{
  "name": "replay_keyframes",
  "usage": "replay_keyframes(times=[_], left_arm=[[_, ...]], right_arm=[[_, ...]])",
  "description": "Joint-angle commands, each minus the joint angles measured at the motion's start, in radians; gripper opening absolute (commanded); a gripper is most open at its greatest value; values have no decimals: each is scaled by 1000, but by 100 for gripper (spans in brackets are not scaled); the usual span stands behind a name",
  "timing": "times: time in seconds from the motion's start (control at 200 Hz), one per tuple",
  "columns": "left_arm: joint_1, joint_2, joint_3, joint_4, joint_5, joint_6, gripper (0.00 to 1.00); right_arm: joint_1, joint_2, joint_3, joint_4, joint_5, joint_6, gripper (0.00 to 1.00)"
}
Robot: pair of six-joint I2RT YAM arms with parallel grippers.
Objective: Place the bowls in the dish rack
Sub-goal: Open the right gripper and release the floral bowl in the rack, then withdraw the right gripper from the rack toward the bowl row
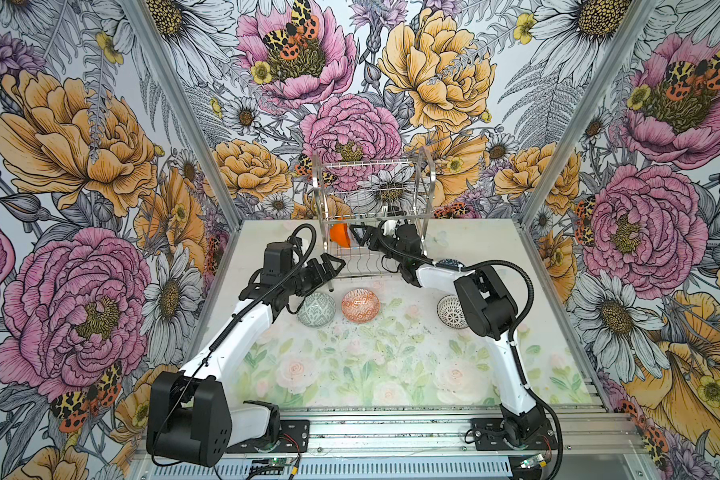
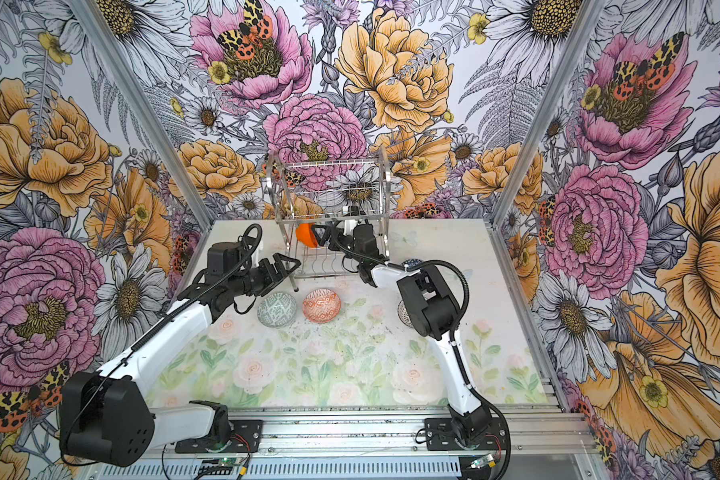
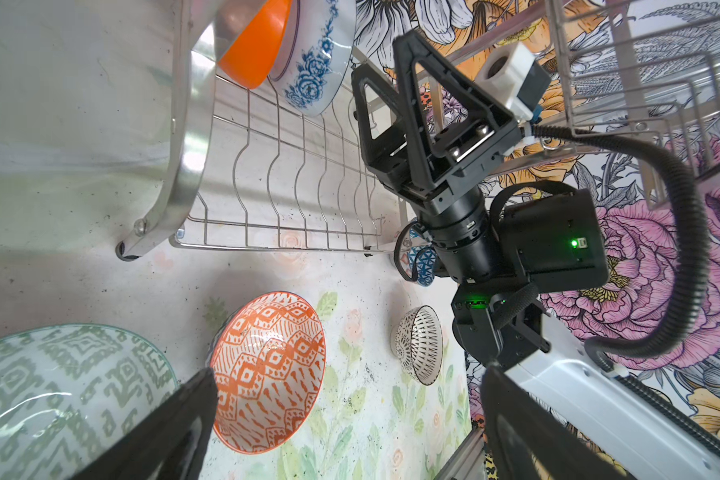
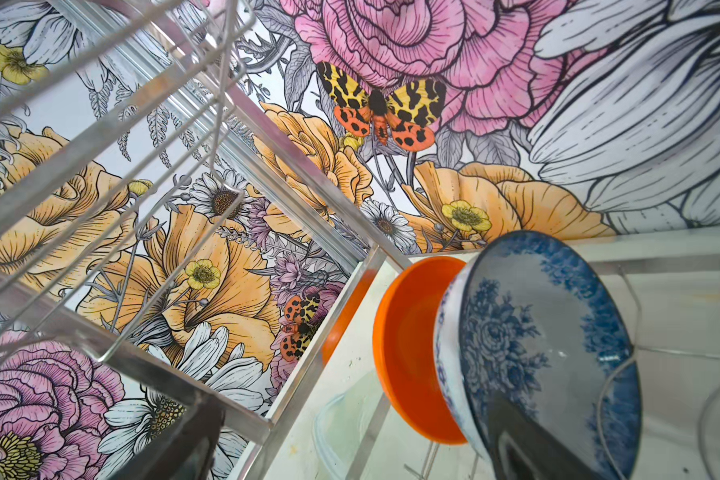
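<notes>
The table (image 1: 371,374) is being worked from both sides, with the dish rack (image 1: 429,183) standing at its far middle. The right gripper (image 1: 357,236) is inside the rack's lower tier, jaws spread wide and nothing gripped. The left gripper (image 1: 333,268) is being held poised by the rack's near left corner, its jaws likewise wide and empty.

Two bowls are being carried on edge at the left end of the lower tier: the plain orange bowl (image 1: 339,235) and, just right of it, the blue-and-white floral bowl (image 3: 312,62). Four are lying on the table:
- the grey-green bowl (image 1: 316,309) and the orange-and-white bowl (image 1: 360,305), near the rack's front
- the black-and-white bowl (image 1: 452,311), further right
- a blue patterned bowl (image 3: 422,262), by the rack's near right corner

In the right wrist view one finger (image 4: 516,440) is lying across the floral bowl's mouth; whether it is touching cannot be told. The step in hand is judged to be the drawing-back from that bowl. The finger is best drawn straight back, away from the rim and under the upper basket (image 1: 375,166), so that neither leaning bowl is tipped.
</notes>
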State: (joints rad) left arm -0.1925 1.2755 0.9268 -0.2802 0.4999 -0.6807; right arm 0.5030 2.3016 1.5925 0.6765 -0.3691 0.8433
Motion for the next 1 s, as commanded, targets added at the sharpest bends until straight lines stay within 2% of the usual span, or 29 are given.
replay_keyframes(times=[0.0, 0.671, 0.996], left_arm=[[-8, -30, -11, 29, 8, 3, 99], [-36, -48, -16, 27, -3, 6, 98], [-42, -61, -19, 17, -26, 13, 99]], right_arm=[[3, -80, -50, 18, 24, -18, 99], [32, -294, -329, 32, 48, -37, 99], [42, -391, -441, -32, 83, -67, 99]])
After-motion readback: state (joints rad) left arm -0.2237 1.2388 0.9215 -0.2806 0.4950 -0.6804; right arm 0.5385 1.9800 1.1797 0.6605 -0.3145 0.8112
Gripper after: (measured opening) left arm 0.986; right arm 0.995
